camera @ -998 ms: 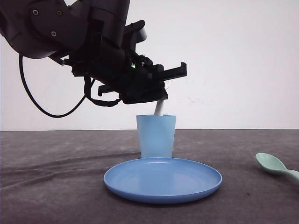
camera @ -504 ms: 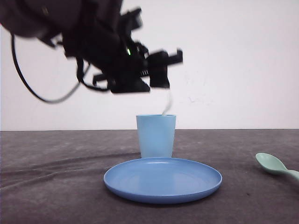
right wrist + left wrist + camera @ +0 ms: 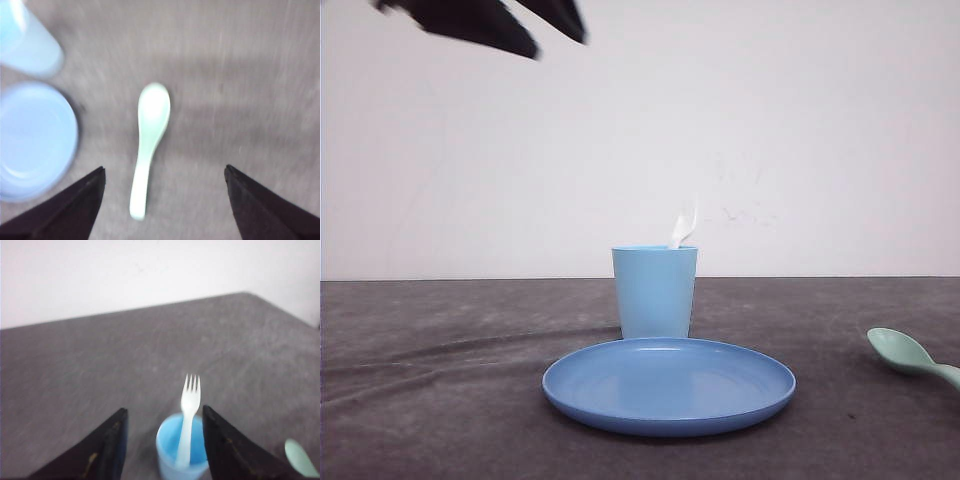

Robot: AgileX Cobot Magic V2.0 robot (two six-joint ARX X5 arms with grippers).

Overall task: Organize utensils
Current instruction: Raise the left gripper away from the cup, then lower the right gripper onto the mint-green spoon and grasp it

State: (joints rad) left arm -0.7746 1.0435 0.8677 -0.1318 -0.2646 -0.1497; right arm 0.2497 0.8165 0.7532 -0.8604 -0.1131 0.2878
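Note:
The white fork [image 3: 189,416] stands tines-up inside the light blue cup [image 3: 655,290], its tip [image 3: 683,226] poking over the rim. My left gripper [image 3: 165,412] is open high above the cup [image 3: 182,452], holding nothing. The mint-green spoon [image 3: 148,145] lies flat on the dark table at the right [image 3: 910,356]. My right gripper [image 3: 164,171] hovers open over the spoon, with the handle nearer one finger than the other.
A round blue plate [image 3: 668,385] sits in front of the cup, also seen beside the spoon [image 3: 30,140]. A dark blurred part of the left arm [image 3: 485,22] crosses the top left. A white wall stands behind the table.
My left gripper has let go of the fork and risen up and to the left, away from the cup. The fork now stands loose in the cup.

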